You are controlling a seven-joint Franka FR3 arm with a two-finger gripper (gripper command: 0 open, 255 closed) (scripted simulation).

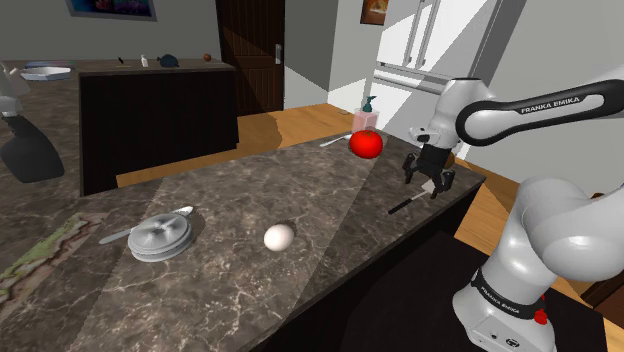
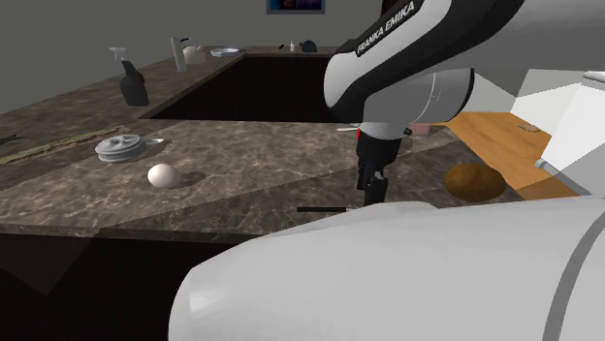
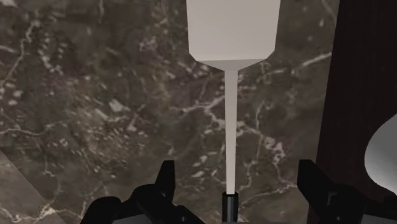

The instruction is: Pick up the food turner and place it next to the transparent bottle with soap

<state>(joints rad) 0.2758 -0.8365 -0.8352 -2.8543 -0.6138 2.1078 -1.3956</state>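
The food turner [image 3: 233,38] lies flat on the dark marble counter [image 1: 300,190] close to its edge, with a pale blade, a thin pale shaft and a black handle [image 1: 405,206]. My gripper [image 3: 238,184] hangs just above it, open, one finger on each side of the handle's joint and touching neither. From across, the gripper [image 2: 371,189] hovers just past the dark handle [image 2: 325,208]. The soap bottle [image 1: 366,114], pinkish with a dark pump, stands at the counter's far corner, behind a red tomato [image 1: 366,144].
A spoon [image 1: 335,141] lies beside the tomato. A white egg [image 1: 279,237] and stacked grey plates [image 1: 160,238] with a second spoon sit toward the shoulder view's left. The counter's edge runs right beside the turner. A spray bottle [image 2: 133,82] stands far off.
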